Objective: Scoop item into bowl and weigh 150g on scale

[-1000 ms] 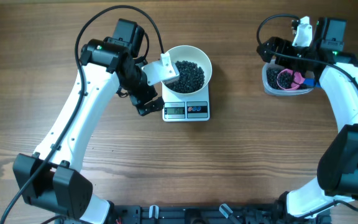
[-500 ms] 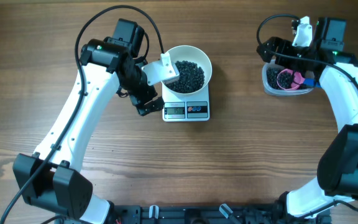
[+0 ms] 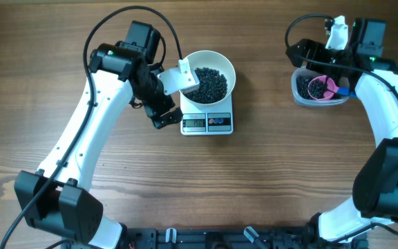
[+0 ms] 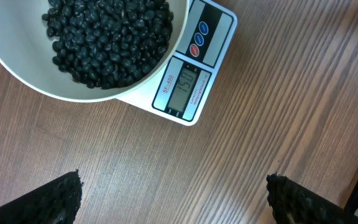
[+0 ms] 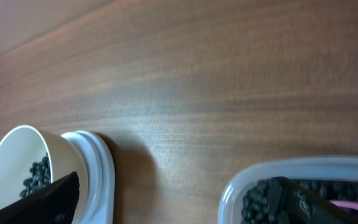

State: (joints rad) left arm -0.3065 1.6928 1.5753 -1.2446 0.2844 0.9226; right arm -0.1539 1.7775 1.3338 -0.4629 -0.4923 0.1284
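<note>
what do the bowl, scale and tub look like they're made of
Bowl: smooth plain white, ceramic or plastic, can't tell which.
Scale: white moulded plastic, with a grey LCD window.
Tub: probably clear plastic, going by its pale see-through rim.

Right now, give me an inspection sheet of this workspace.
Surface: wooden table, no spills seen.
Job's things: white bowl of black beans sits on the scale; display seems to read 150.
Clutter: clear tub with beans and a pink scoop, far right.
Grippers: left tool open, empty, beside the bowl; right tool open, empty, above the tub.
Cables: black cables loop over both arms.
Surroundings: dark rail at the near edge; nothing else seen.
</note>
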